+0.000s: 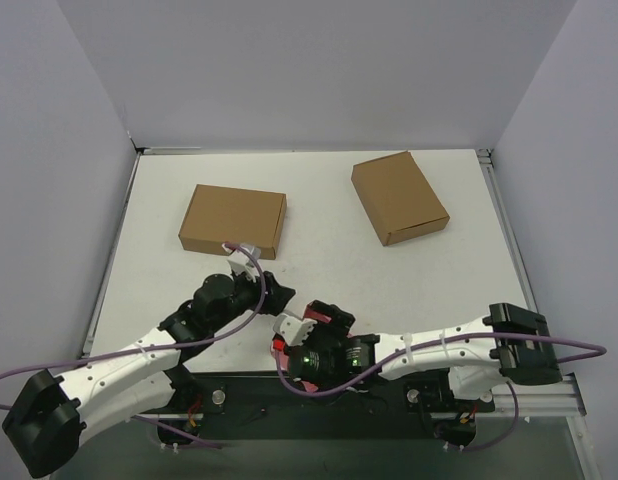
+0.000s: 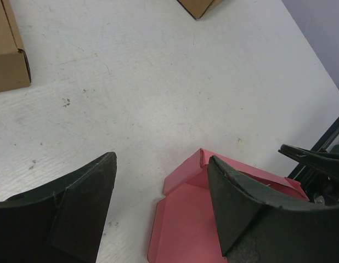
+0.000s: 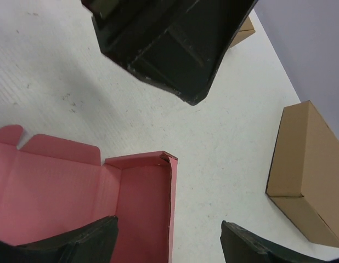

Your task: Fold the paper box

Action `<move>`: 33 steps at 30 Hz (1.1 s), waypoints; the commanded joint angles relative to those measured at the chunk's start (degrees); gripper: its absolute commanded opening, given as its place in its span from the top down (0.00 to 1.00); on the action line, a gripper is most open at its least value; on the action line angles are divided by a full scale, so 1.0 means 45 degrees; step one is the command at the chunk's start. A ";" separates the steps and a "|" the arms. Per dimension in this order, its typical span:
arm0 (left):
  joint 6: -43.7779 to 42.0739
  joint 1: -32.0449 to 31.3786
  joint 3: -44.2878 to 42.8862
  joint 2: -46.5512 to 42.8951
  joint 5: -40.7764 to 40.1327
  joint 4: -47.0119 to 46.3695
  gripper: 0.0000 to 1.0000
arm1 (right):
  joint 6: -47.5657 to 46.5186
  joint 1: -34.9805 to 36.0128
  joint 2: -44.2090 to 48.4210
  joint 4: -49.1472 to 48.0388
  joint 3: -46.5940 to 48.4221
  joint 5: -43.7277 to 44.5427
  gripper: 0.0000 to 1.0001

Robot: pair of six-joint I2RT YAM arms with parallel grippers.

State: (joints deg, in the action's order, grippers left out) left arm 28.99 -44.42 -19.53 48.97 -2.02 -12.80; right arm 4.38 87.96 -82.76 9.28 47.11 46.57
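The pink paper box (image 3: 76, 192) lies open on the white table near the front edge, with two low walls raised and meeting at a corner. Only small bits of it (image 1: 315, 322) show under the arms in the top view. My right gripper (image 3: 168, 223) is open just above the box, one finger over its floor and the other outside its wall. My left gripper (image 2: 161, 164) is open and empty, its right finger (image 2: 252, 208) over the box (image 2: 186, 224). In the top view both grippers, left (image 1: 279, 295) and right (image 1: 294, 330), sit close together.
Two closed brown cardboard boxes lie further back, one at the left (image 1: 233, 220) and one at the right (image 1: 399, 197). The right one also shows in the right wrist view (image 3: 309, 170). The table's front rail (image 1: 389, 385) runs close in front of the pink box.
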 commanded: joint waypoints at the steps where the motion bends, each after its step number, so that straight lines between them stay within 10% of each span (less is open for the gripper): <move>1: 0.0295 0.0126 -0.0836 0.0289 0.0917 -0.0008 0.23 | 0.2886 0.0531 0.1376 0.2134 0.1286 0.0960 0.25; 16: 0.1096 0.0106 -0.1382 0.2672 0.3300 -0.1921 0.23 | 1.6539 -0.1344 0.6569 0.4638 -0.1697 -0.1110 0.28; 33: 0.1077 0.0106 -0.1950 0.5308 0.3965 -0.3348 0.23 | 1.9553 -0.0837 0.8822 0.3778 -0.4981 -0.1364 0.37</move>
State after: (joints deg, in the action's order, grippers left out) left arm 34.09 -44.16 -26.04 71.53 14.35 -24.25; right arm 88.90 83.09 -43.00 27.33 25.50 38.52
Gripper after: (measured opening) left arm 0.768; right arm 0.638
